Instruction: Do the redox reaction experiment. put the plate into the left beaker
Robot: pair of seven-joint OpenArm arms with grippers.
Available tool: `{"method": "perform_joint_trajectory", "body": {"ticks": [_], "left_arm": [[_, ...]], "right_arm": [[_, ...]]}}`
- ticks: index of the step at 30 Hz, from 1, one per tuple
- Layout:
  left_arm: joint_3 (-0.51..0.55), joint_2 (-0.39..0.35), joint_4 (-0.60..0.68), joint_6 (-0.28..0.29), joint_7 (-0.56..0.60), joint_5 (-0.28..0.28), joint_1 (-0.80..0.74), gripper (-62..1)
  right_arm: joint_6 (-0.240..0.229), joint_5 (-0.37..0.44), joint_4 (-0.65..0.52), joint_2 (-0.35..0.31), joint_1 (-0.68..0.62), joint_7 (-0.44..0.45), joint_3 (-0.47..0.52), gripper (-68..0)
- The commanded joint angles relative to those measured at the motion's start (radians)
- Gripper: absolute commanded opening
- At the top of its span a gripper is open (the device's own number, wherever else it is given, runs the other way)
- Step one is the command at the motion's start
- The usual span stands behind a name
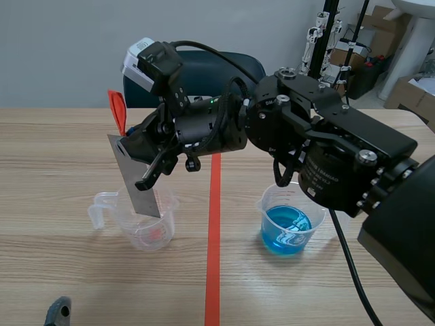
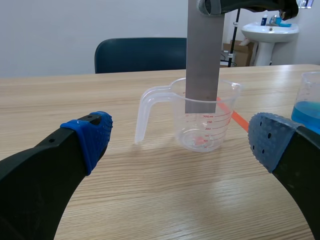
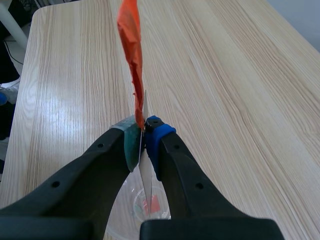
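Bright, even light fills every view, leaving only faint shadows under the clear beaker (image 1: pixel 146 227) and a pale sheen across the counter (image 3: pixel 60 105).

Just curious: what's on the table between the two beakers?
Only the orange-red tape line on the bare table; the scene view shows it.

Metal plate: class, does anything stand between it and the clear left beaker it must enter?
Nothing visible does. The right pincer holds the metal plate with its lower end at the open mouth of the clear beaker.
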State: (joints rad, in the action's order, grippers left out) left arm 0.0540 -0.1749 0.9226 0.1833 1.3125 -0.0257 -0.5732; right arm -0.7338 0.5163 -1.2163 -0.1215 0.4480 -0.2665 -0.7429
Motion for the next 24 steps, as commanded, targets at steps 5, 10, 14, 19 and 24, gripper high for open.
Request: {"method": "perform_joint_trajectory", "body": {"ticks": [5, 10, 14, 19, 24], "left_arm": [[0.005, -0.009, 0.005, -0.002, 0.014, 0.000, -0.005, -3.7], [0.005, -0.009, 0.005, -0.002, 0.014, 0.000, -0.005, -3.7], [0.005, -0.009, 0.005, -0.002, 0.014, 0.000, -0.005, -3.7], [0.005, -0.009, 0.005, -0.002, 0.014, 0.000, -0.005, -3.7], [0.005, -0.009, 0.005, -0.002, 0.014, 0.000, -0.005, -3.7]], "right_arm": [[-0.009, -0.052, 0.019, 0.014, 0.017, 0.084, -0.026, -66.9], [-0.008, -0.128, 0.052, 0.014, 0.017, 0.160, -0.055, -66.9], [-0.008, -0.175, 0.084, 0.014, 0.017, 0.222, -0.069, -66.9], [-0.008, -0.254, 0.105, 0.014, 0.017, 0.282, -0.070, -66.9], [-0.008, -0.308, 0.109, 0.014, 0.017, 0.320, -0.070, -66.9]]}}
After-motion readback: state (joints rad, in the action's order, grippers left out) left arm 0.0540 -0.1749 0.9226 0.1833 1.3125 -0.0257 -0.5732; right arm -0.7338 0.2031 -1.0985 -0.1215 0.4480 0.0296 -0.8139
